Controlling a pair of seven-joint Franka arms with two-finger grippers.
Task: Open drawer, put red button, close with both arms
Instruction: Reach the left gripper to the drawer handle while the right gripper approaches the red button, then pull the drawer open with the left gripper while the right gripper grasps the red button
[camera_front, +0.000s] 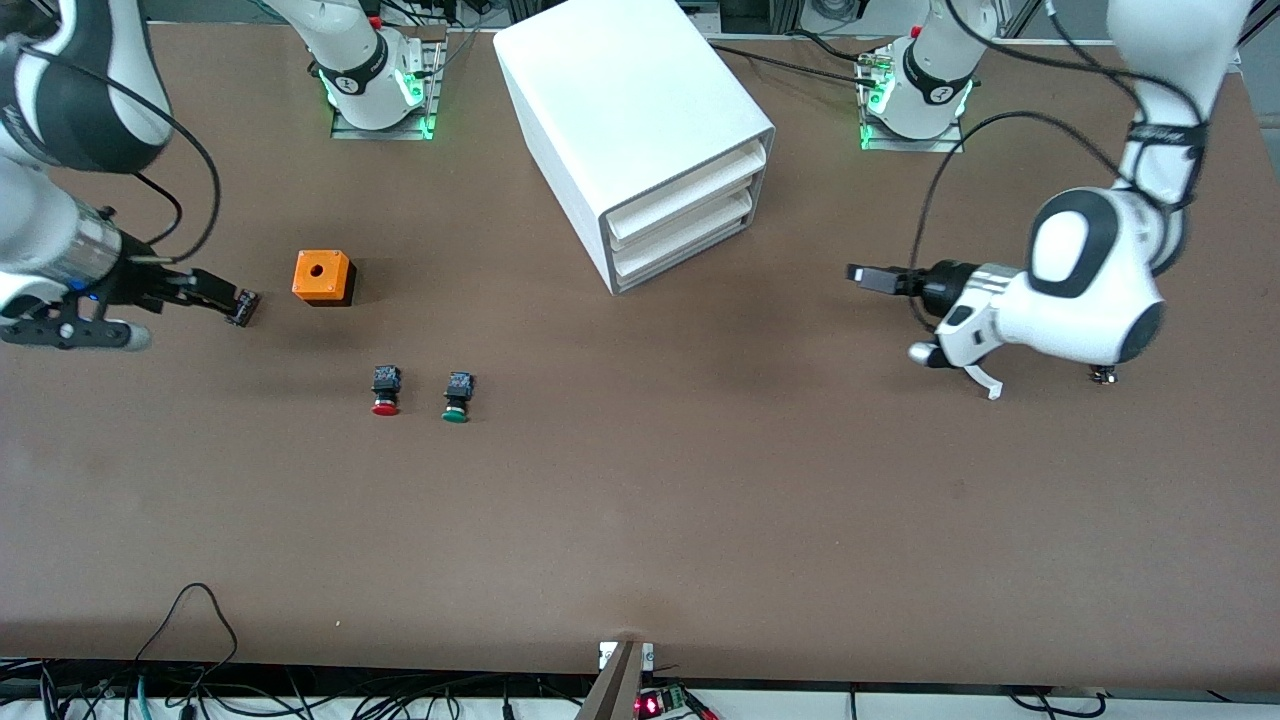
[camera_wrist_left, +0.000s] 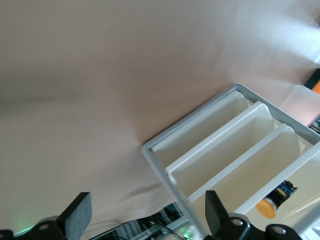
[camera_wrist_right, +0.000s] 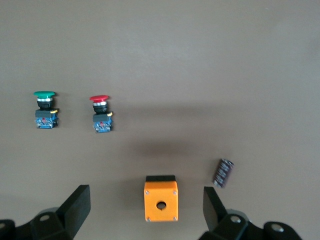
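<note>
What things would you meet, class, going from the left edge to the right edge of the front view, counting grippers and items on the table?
Right gripper → orange box → red button → green button → white cabinet with its drawers → left gripper.

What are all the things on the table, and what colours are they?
cabinet: 1, white, three drawers, all shut, between the arm bases
orange box: 1, orange with a round hole on top, toward the right arm's end
red button: 1, red cap on black body, nearer the camera than the orange box
green button: 1, green cap, beside the red button
small dark part: 1, black, beside the orange box
table: 1, brown
right gripper: 1, black, open, by the orange box
left gripper: 1, black, open, facing the cabinet's drawers
</note>
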